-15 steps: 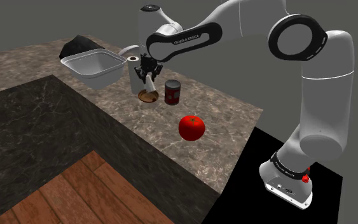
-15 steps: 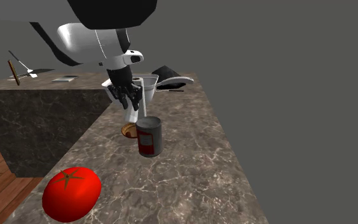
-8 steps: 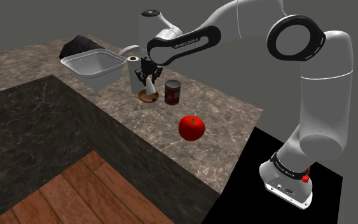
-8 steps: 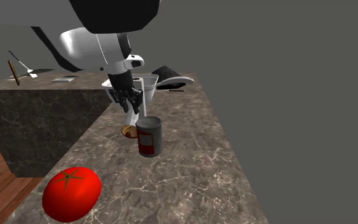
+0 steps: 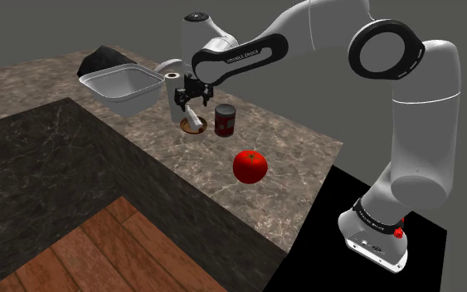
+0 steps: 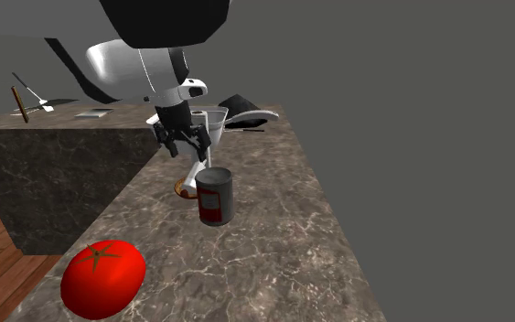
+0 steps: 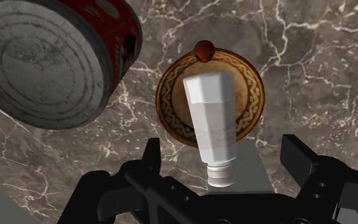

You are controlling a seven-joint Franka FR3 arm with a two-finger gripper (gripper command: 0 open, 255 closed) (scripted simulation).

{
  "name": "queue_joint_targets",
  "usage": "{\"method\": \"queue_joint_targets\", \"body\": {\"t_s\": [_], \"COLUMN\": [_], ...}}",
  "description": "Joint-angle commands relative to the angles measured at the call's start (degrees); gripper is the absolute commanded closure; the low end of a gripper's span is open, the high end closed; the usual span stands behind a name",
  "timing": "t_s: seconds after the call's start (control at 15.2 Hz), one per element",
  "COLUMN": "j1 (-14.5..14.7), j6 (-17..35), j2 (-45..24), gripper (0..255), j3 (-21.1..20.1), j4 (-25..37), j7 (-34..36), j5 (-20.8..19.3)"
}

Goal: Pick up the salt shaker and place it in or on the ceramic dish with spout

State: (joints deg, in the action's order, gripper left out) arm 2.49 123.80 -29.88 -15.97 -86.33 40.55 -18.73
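From the shoulder view, the all-black two-finger gripper (image 5: 192,98) hangs just over the small round brown dish (image 5: 193,127) beside the red-labelled tin can (image 5: 225,120), and its fingers have sprung apart in the last half second. In the second exterior view the white faceted salt shaker (image 6: 194,172) leans, its foot down at the dish. In the wrist view both fingers (image 7: 151,153) stand clear of the shaker, so I'd call it placed, unless it topples.
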Motion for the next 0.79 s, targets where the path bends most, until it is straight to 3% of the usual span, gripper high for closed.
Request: {"method": "queue_joint_targets", "body": {"t_s": [0.0, 0.2, 0.73], "j1": [0.0, 0.0, 0.0], "j6": [-1.3, -5.1, -5.1], "j2": [1.0, 3.6, 3.6], "gripper": [0, 0, 0], "j3": [-0.2, -0.8, -0.8], "j4": [0.3, 1.6, 1.6], "j7": [-0.2, -0.8, -0.8], "j5": [0.4, 1.4, 1.4]}}
